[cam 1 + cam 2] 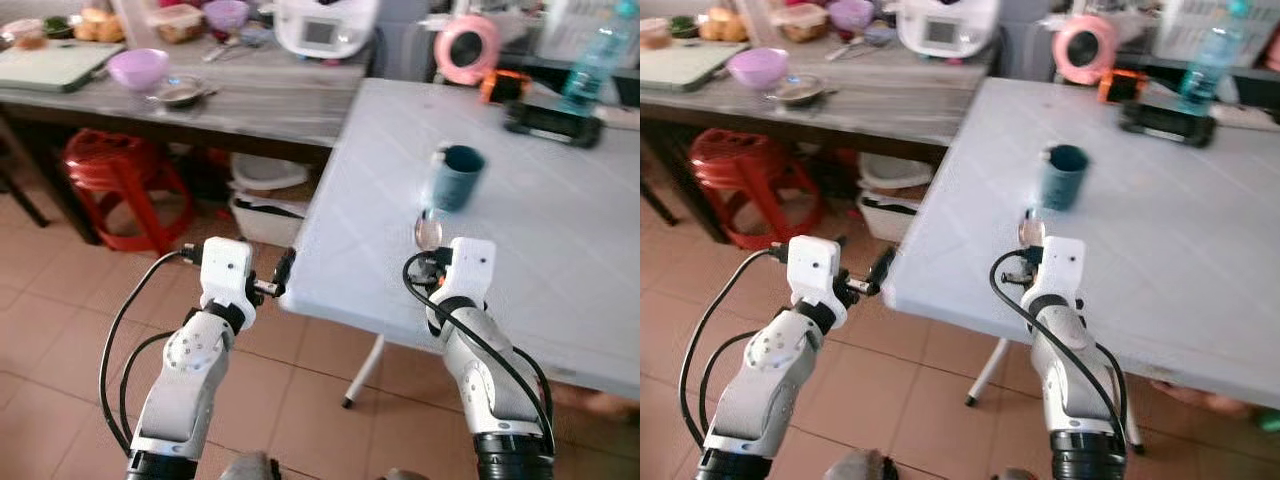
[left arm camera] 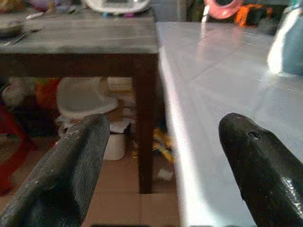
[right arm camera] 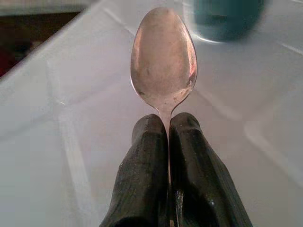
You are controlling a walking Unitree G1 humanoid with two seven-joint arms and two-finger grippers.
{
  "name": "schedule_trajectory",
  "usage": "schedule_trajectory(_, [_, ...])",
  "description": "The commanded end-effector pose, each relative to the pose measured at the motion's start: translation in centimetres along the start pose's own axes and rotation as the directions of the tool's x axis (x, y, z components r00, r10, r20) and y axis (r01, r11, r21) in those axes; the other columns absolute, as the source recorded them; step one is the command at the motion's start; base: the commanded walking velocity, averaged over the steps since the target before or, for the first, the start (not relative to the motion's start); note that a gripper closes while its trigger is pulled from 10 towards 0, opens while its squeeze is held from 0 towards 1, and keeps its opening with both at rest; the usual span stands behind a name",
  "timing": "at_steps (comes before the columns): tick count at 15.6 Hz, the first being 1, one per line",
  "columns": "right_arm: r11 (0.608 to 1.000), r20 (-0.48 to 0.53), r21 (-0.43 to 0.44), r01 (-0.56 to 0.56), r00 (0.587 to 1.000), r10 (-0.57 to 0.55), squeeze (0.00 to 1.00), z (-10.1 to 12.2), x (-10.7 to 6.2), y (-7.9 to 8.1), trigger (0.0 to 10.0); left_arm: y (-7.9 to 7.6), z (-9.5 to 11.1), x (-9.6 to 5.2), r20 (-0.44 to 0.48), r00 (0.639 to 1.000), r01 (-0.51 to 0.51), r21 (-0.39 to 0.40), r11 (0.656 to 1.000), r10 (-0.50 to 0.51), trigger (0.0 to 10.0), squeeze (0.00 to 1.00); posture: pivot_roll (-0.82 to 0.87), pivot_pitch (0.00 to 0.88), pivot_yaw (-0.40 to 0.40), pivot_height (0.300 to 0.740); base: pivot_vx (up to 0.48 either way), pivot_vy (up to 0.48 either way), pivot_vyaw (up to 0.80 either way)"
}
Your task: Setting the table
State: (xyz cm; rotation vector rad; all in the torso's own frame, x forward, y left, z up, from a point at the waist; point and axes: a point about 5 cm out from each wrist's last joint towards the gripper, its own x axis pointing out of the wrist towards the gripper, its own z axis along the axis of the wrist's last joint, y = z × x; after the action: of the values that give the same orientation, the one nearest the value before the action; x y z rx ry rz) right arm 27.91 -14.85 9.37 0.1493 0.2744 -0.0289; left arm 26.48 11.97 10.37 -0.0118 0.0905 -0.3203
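The spoon (image 3: 164, 61), pinched by its neck in the right gripper (image 3: 168, 137) over the white table (image 1: 560, 250) just short of the teal cup (image 1: 455, 177), should be lowered flat beside it before release, while the left gripper (image 2: 163, 156), fingers apart, waits off the corner.

Shiny metal spoon (image 3: 164, 61); glossy smooth white table (image 1: 560, 250); matt wooden counter (image 1: 250, 100).

On the near table (image 1: 560, 240) a cup (image 1: 458, 177) stands just beyond the spoon (image 1: 428, 231), with a bottle (image 1: 594, 62) far right and a counter (image 1: 260, 100) to the left.
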Motion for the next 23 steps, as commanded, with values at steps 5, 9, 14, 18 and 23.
schedule_trajectory(5, [1.000, 0.056, 0.000, -0.027, 0.998, 0.027, 0.00, 0.5, 0.5, 0.9, 10.0, 0.5, 0.2, 0.5, 0.019, 0.999, -0.031, 0.028, 0.999, 0.031, 10.0, 0.00, -0.02, 0.000, 0.016, 0.740, 0.000, 0.480, 0.00])
schedule_trajectory(9, [1.000, 0.124, -0.003, 0.007, 0.992, -0.007, 0.00, 1.7, 0.6, 0.2, 10.0, 0.1, 0.2, 0.7, 0.033, 0.999, -0.018, 0.026, 1.000, 0.017, 10.0, 0.00, -0.03, 0.000, 0.016, 0.740, 0.067, 0.447, 0.00])
schedule_trajectory(14, [1.000, 0.158, -0.015, 0.007, 0.987, -0.004, 0.00, 2.3, 0.7, 0.3, 10.0, 0.1, 0.3, 0.9, 0.040, 0.999, -0.020, 0.040, 0.999, 0.018, 10.0, 0.00, -0.04, 0.000, 0.016, 0.740, 0.371, 0.296, 0.00])
schedule_trajectory(18, [0.999, 0.249, -0.048, -0.009, 0.968, 0.021, 0.00, 4.3, 0.9, 1.0, 10.0, 0.2, 0.5, 1.1, 0.048, 0.999, -0.025, 0.036, 0.999, 0.024, 10.0, 0.00, -0.03, 0.000, 0.016, 0.740, 0.439, 0.000, 0.00])
schedule_trajectory(23, [0.999, 0.259, -0.039, -0.013, 0.966, 0.023, 0.00, 4.7, 1.1, 1.2, 10.0, 0.3, 0.5, 1.1, 0.054, 0.998, -0.032, 0.037, 0.999, 0.030, 10.0, 0.00, -0.03, 0.000, 0.021, 0.740, 0.442, 0.000, 0.00])
